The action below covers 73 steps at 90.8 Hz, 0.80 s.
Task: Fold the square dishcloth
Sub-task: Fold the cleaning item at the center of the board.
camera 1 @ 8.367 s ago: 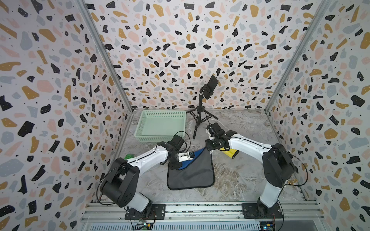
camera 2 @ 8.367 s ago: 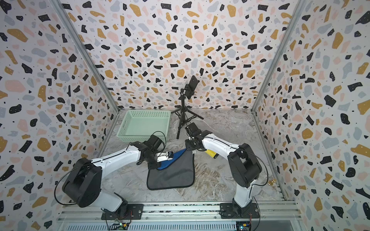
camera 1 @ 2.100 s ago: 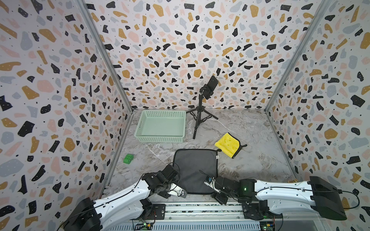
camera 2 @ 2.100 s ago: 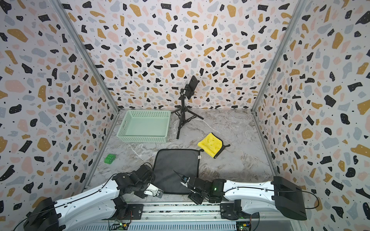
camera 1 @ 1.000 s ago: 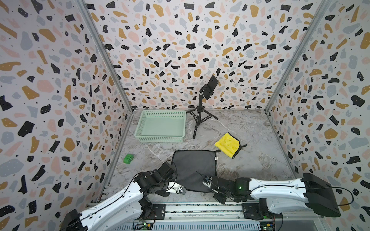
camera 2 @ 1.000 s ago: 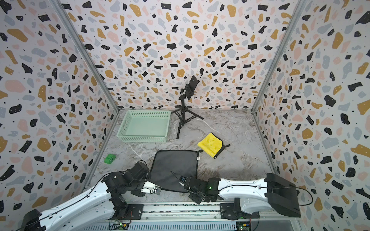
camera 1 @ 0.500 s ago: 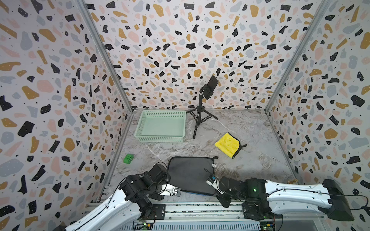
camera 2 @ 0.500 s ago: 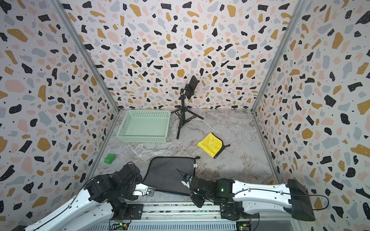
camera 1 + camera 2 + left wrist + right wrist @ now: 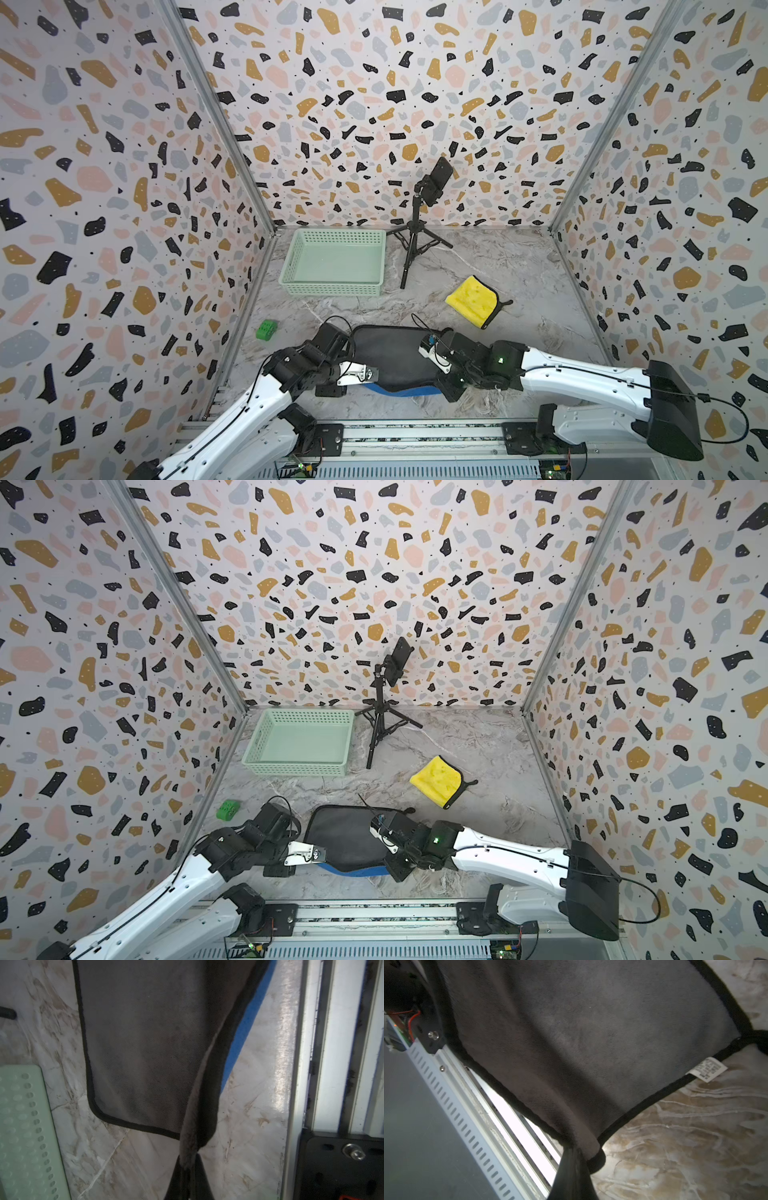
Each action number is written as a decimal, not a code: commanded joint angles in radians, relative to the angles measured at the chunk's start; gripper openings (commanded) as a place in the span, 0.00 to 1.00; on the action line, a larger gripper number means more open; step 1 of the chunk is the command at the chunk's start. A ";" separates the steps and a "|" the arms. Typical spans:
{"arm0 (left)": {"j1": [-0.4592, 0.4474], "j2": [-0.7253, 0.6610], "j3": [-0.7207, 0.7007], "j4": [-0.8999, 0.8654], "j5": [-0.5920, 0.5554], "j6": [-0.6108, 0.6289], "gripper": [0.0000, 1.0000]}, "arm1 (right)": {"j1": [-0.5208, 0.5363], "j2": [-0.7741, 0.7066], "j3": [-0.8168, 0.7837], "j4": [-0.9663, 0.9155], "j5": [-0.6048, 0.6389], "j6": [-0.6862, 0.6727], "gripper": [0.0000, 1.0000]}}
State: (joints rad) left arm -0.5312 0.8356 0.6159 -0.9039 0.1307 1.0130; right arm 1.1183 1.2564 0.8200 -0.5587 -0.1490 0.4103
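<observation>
The dark grey dishcloth (image 9: 390,357) lies at the near edge of the marble worktop (image 9: 478,266), between the two arms. Its far side rests flat on the worktop. Its near side is lifted up a little, and a blue strip shows under that raised edge.

The left gripper (image 9: 368,376) is pinched tight on the near left corner of the dishcloth. In the left wrist view the cloth bunches to a point right where the gripper (image 9: 188,1176) closes on it.

The right gripper (image 9: 446,386) is pinched tight on the near right corner. In the right wrist view the black trim of the corner curls beside the gripper (image 9: 573,1174), and a small white label (image 9: 707,1069) hangs from one edge.

So the cloth stretches away from both grippers, towards the back wall.

Farther back sit a pale green basket (image 9: 332,286), a yellow cloth (image 9: 473,299), a small green block (image 9: 266,329) and a black tripod (image 9: 415,232) with a phone on top – all well apart from the dishcloth.
</observation>
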 commanded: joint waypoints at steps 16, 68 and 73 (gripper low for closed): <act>0.117 0.205 0.098 0.117 0.106 0.043 0.00 | -0.121 0.081 0.090 -0.033 -0.098 -0.096 0.00; 0.200 0.454 0.154 0.394 0.021 -0.021 0.00 | -0.258 0.272 0.220 -0.017 -0.073 -0.165 0.00; 0.207 0.494 0.174 0.408 0.013 -0.038 0.00 | -0.268 0.292 0.228 -0.009 -0.070 -0.165 0.00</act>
State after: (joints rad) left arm -0.3416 1.2736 0.7376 -0.5831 0.1696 1.0176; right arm 0.8669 1.5299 1.0084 -0.5674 -0.2371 0.2638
